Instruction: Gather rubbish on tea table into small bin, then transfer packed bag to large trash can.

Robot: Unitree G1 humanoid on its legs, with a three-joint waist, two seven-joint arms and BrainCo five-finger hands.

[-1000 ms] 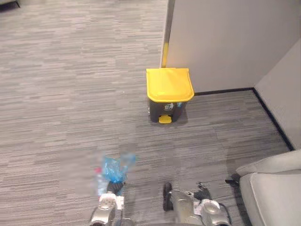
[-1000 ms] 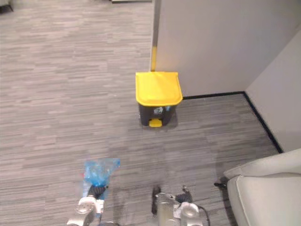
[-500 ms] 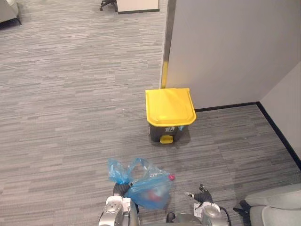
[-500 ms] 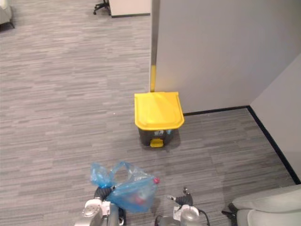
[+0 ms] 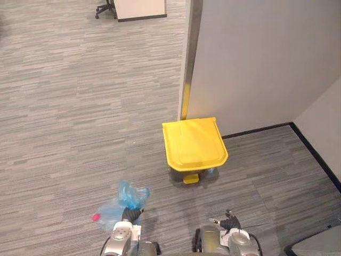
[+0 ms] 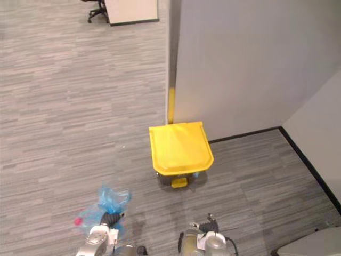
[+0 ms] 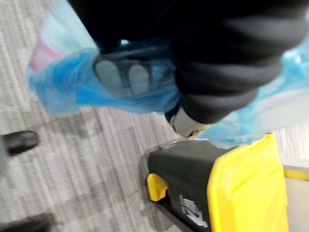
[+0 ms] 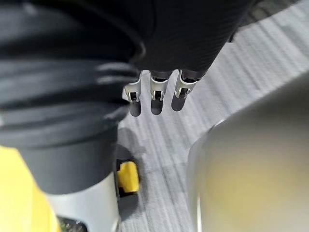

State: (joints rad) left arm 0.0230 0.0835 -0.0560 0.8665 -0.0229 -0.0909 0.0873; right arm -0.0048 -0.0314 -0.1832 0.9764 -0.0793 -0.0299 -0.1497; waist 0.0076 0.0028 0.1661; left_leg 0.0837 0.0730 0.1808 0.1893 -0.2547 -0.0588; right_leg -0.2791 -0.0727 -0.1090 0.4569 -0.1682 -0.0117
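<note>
A blue plastic bag (image 5: pixel 121 205) with rubbish inside, a red bit showing at its left, hangs just above the carpet at the lower left. My left hand (image 5: pixel 128 215) is shut on its gathered neck; in the left wrist view the blue film (image 7: pixel 72 87) wraps over my curled fingers (image 7: pixel 120 77). The large trash can (image 5: pixel 194 145), dark grey with a closed yellow lid and a yellow foot pedal (image 5: pixel 190 180), stands ahead and to the right against the wall corner. My right hand (image 5: pixel 228 223) hangs low at the lower right, its fingers (image 8: pixel 154 92) straight and holding nothing.
A grey partition wall (image 5: pixel 256 58) rises behind the can, with a yellow strip (image 5: pixel 184 109) on its corner post. A second wall with black skirting (image 5: pixel 314 152) closes the right side. A pale sofa corner (image 5: pixel 322 248) sits at the bottom right. An office chair (image 5: pixel 104 8) stands far back.
The camera has moved on: the trash can now sits lower and nearer, and the sofa has slid almost out of view. The bag has swung from my left hand's right side to its left.
</note>
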